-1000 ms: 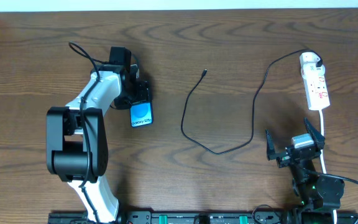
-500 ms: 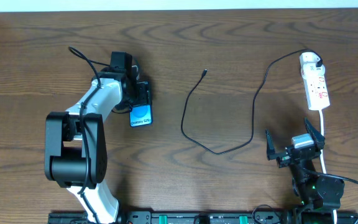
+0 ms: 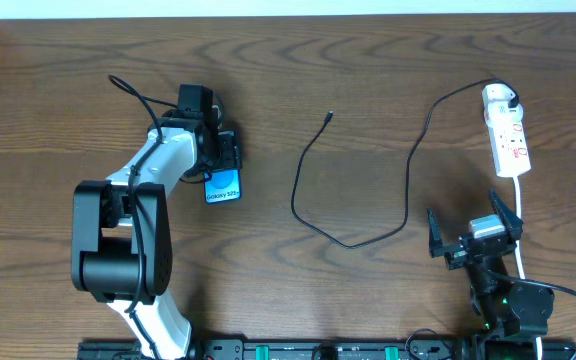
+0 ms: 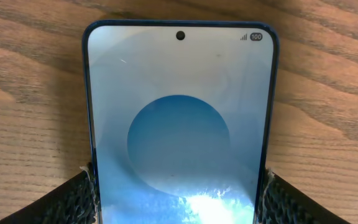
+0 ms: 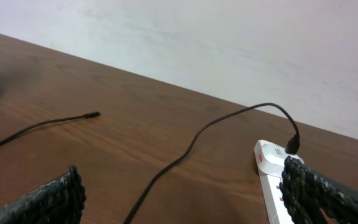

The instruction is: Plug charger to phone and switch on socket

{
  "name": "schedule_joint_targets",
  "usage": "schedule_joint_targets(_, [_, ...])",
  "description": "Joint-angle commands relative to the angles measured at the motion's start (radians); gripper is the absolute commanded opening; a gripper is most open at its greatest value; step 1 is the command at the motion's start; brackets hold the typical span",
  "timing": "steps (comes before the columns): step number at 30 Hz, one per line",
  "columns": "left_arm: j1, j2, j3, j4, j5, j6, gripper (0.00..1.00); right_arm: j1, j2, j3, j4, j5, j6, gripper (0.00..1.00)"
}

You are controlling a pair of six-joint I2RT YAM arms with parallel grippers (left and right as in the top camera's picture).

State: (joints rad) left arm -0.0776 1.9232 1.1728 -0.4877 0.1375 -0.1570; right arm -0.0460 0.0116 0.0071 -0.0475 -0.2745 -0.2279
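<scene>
The phone [image 3: 222,186], its blue screen [image 4: 179,112] up, is at the left of the table. My left gripper [image 3: 222,170] is shut on it, and its dark pads [image 4: 73,199] press both long edges at the lower end. The charger's thin black cable [image 3: 295,195] loops across the middle. Its small tip [image 3: 329,116] lies free on the wood, and its other end is plugged into the white socket [image 3: 508,135] at the far right. My right gripper [image 3: 471,228] stands open near the front right, short of the socket [image 5: 272,180], with the cable [image 5: 166,168] on the table ahead of it.
A thick white cord [image 3: 521,220] runs from the socket toward the front edge, past the right gripper. A pale wall [image 5: 229,43] rises behind the table's far edge. Bare wood separates the phone from the cable tip [image 5: 95,114].
The left arm has shifted a little, and the phone in its gripper has slid slightly left and turned a bit. The right arm, cable and socket have stayed put.
</scene>
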Motion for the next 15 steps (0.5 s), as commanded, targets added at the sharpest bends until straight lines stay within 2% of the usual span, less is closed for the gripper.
schedule_joint_targets(1, [0.013, 0.098, -0.076, -0.025, -0.019, -0.002, 0.66, 0.01, -0.006, -0.002, -0.005, 0.003, 0.006, 0.99])
schedule_joint_targets(15, [0.014, 0.097, -0.076, -0.027, -0.024, 0.036, 0.66, 0.01, -0.006, -0.002, -0.005, 0.003, 0.006, 0.99])
